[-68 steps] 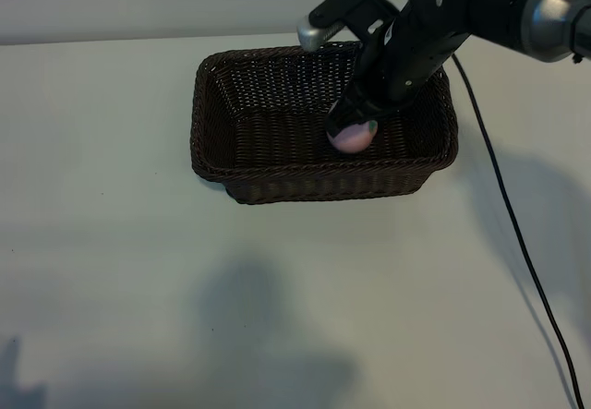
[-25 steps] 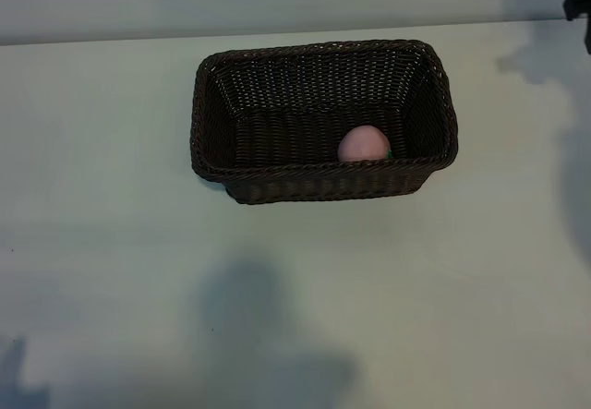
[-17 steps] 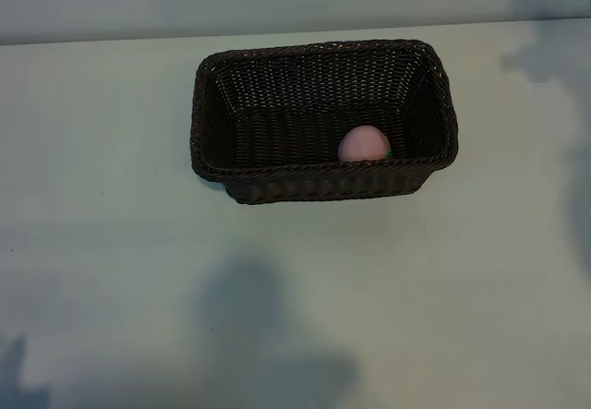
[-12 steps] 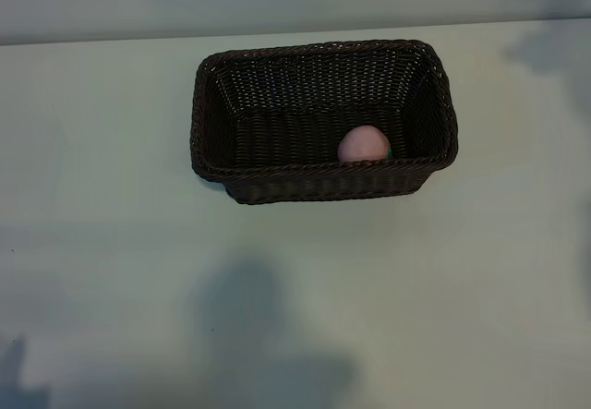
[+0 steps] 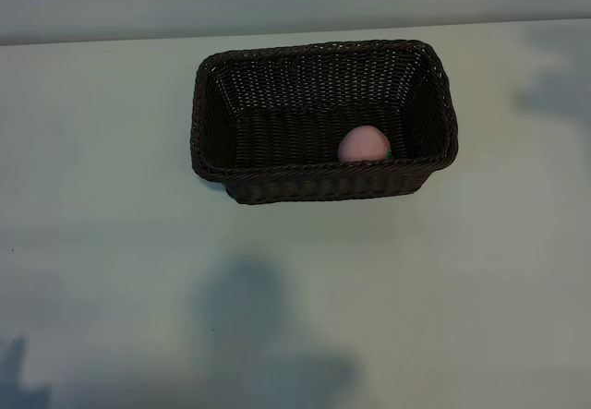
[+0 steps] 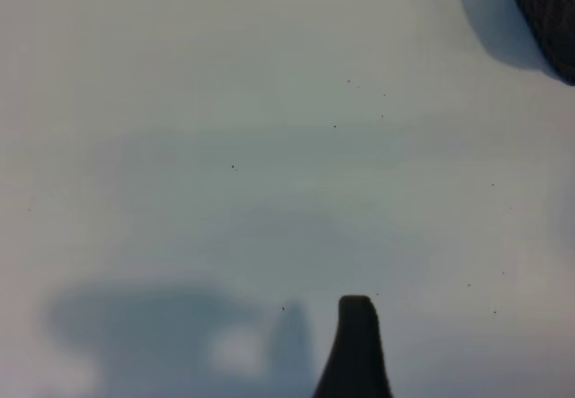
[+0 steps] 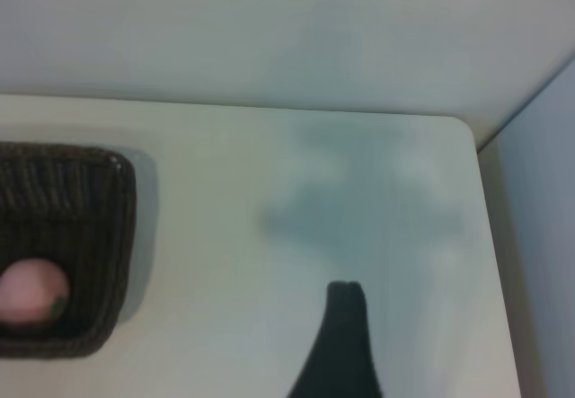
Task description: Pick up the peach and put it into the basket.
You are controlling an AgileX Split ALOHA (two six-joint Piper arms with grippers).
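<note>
The pale-pink peach (image 5: 362, 143) lies inside the dark-brown woven basket (image 5: 323, 184), against its near wall toward the right end. Neither arm shows in the exterior view. The right wrist view looks across the table at the basket (image 7: 121, 227) with the peach (image 7: 31, 292) in it, far from the one dark finger (image 7: 345, 326) of my right gripper that shows. In the left wrist view a single dark finger (image 6: 356, 344) of my left gripper hangs over bare table, with a corner of the basket (image 6: 550, 12) far off. Both grippers are open and hold nothing.
The white table (image 5: 295, 289) lies all around the basket, with soft arm shadows on it. The right wrist view shows the table's rounded corner (image 7: 463, 128) and a wall beyond it.
The right arm, earlier down in the basket at the peach, has let it go and drawn out of the exterior view at the upper right. The peach and basket stay still.
</note>
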